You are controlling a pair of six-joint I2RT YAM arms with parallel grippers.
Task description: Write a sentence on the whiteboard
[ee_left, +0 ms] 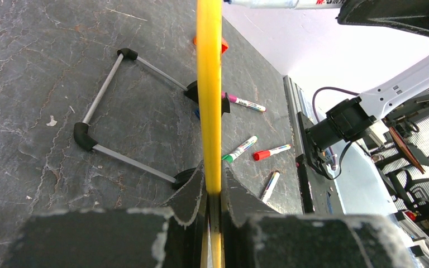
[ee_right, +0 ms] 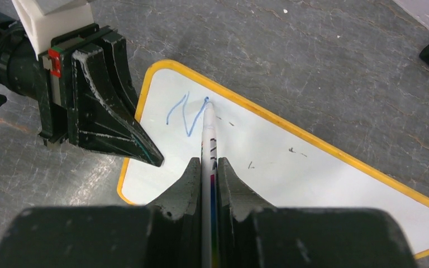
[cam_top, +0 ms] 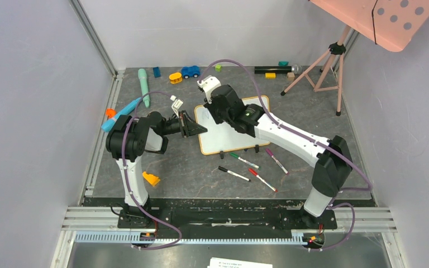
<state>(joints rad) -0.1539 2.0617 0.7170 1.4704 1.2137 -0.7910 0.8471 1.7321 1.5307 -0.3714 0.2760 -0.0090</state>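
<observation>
The whiteboard (cam_top: 223, 138) lies mid-table, with a yellow-orange frame and two black clip feet on its near edge. My left gripper (cam_top: 199, 129) is shut on the board's left frame edge (ee_left: 209, 100), and its jaws also show in the right wrist view (ee_right: 148, 153). My right gripper (cam_top: 214, 106) is shut on a white marker (ee_right: 208, 137) whose tip touches the board near the top left corner. Of the sentence, only a blue zigzag stroke like an "N" (ee_right: 185, 114) shows on the board (ee_right: 290, 167). In the left wrist view the board is edge-on.
Several loose markers lie in front of the board: green (cam_top: 244, 161), black (cam_top: 233, 173), red (cam_top: 262, 180), purple (cam_top: 277, 161). Toys line the back: teal tool (cam_top: 143, 86), blue car (cam_top: 190, 71). An orange piece (cam_top: 151, 179) lies near the left arm. A tripod (cam_top: 327, 64) stands at the back right.
</observation>
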